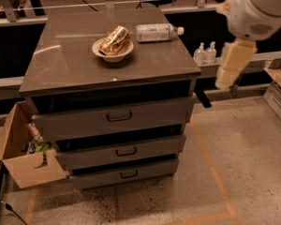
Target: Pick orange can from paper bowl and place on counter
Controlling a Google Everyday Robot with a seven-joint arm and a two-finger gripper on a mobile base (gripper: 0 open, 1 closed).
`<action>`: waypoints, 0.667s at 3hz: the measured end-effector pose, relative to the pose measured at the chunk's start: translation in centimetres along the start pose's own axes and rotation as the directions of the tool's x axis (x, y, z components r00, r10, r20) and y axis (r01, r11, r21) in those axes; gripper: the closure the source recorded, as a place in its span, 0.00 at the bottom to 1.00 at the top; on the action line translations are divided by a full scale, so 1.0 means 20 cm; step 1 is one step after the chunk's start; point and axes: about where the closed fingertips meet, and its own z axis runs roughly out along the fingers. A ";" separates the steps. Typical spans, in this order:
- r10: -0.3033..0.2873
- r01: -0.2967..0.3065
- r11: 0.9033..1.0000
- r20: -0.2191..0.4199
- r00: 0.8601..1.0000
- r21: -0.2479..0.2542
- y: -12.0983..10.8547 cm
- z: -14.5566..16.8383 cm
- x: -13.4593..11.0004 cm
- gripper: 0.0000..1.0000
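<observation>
The orange can (114,40) lies on its side in the paper bowl (113,56), tilted across the rim. The bowl stands on the counter (70,62), near its middle. My gripper (230,64) hangs at the right of the view as a cream part under a white arm joint. It is beyond the counter's right edge, above the level of the top, and well away from the can and bowl. It holds nothing that I can see.
A clear plastic bottle (157,32) with a white label lies on its side behind and right of the bowl. Two small pump bottles (205,53) stand on a ledge right of the cabinet. An open cardboard box (19,161) sits on the floor at the left.
</observation>
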 end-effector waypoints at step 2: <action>-0.384 0.407 0.891 -0.144 0.912 0.202 -0.55 0.24 -0.37 0.00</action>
